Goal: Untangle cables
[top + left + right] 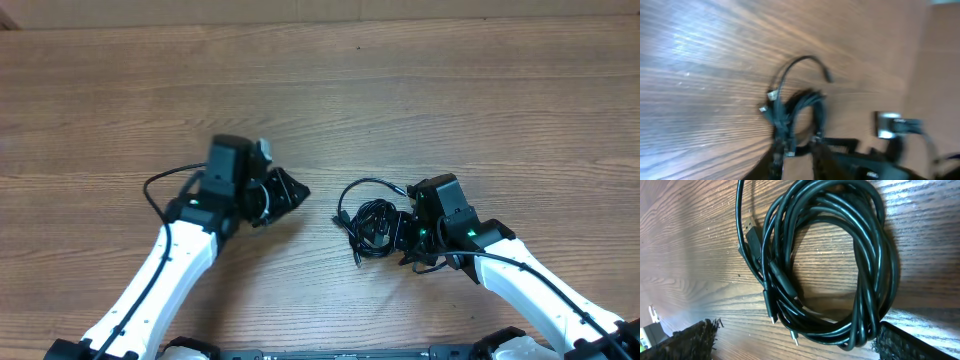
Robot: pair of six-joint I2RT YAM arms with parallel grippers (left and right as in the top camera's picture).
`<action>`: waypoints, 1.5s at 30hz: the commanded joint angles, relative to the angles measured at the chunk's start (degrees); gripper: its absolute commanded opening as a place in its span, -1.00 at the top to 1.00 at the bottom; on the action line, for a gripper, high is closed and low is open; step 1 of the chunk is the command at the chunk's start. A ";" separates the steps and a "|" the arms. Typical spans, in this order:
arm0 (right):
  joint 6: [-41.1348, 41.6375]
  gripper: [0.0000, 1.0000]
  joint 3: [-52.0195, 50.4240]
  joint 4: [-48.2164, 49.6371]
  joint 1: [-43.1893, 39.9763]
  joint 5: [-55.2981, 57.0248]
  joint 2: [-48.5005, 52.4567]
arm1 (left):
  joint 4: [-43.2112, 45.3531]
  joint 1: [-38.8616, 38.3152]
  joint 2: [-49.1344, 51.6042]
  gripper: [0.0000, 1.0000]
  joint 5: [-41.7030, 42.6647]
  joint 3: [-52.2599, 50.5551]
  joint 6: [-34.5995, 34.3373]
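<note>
I'm looking at the cables (pixel 370 222) lying in a tight black coil on the wooden table (pixel 450 80), a little right of centre, with one loose strand arching out of the heap. The right gripper (pixel 404 238) is sitting at the coil's right edge. Its fingers (pixel 687 342) are standing spread wide, one on each side of the loops, gripping nothing, and the bundle is resting on the wood between them. The left gripper (pixel 295 192) is hovering well apart to the left, pointing at the heap. Its own camera is smearing too much for me to tell how far those fingers are parted, though I'm seeing no cord in them. I'm judging this as early going: the tangle is looking whole and the arms are choosing where to take hold. The plug ends (pixel 751 227) are poking out on one side of the coil, so the next move is probably calling for one gripper pinning the loops while the other closes on a single plug end and draws it clear, slowly, so nothing tightens. I'm finding no brand, label or lettering to read on cords or plugs.
</note>
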 commanded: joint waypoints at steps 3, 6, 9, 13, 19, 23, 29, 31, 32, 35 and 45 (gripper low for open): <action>0.20 -1.00 0.70 0.46 -0.02 -1.22 -0.55 | 0.31 -7.43 1.20 -0.08 -11.19 0.59 3.06; 0.20 -1.00 0.70 0.48 0.00 -1.22 -0.55 | 1.20 -10.84 2.99 -0.31 -15.21 0.59 2.47; 0.20 -1.00 0.70 0.46 0.00 -1.22 -0.55 | 1.18 -12.31 5.44 -0.36 -18.53 0.57 -0.94; 0.20 -1.00 0.70 0.48 0.00 -1.22 -0.55 | 1.11 -12.48 9.88 -0.25 -16.13 0.59 -3.98; 0.20 -1.00 0.70 0.48 0.00 -1.22 -0.55 | 4.68 -12.79 15.37 -0.27 -7.93 0.57 -8.31; 0.20 -1.00 0.70 0.48 0.00 -1.22 -0.55 | 9.18 -14.10 18.53 -0.46 -5.86 0.57 -9.51; 0.20 -1.00 0.70 0.48 -0.02 -1.22 -0.55 | 14.58 -17.05 23.87 -0.08 -5.88 0.57 -14.91; 0.22 -1.00 0.70 0.48 0.00 -1.22 -0.55 | 17.03 -18.05 25.42 0.36 -5.97 0.59 -14.93; 0.20 -1.00 0.70 0.48 -0.02 -1.22 -0.55 | 17.90 -18.23 26.03 0.75 -6.14 0.59 -14.93; 0.20 -1.00 0.70 0.48 0.00 -1.22 -0.55 | 18.36 -17.90 26.40 0.91 -7.85 0.59 -14.84; 0.20 -1.00 0.70 0.48 0.00 -1.22 -0.55 | 16.13 -9.18 21.53 0.91 -7.41 0.61 -7.72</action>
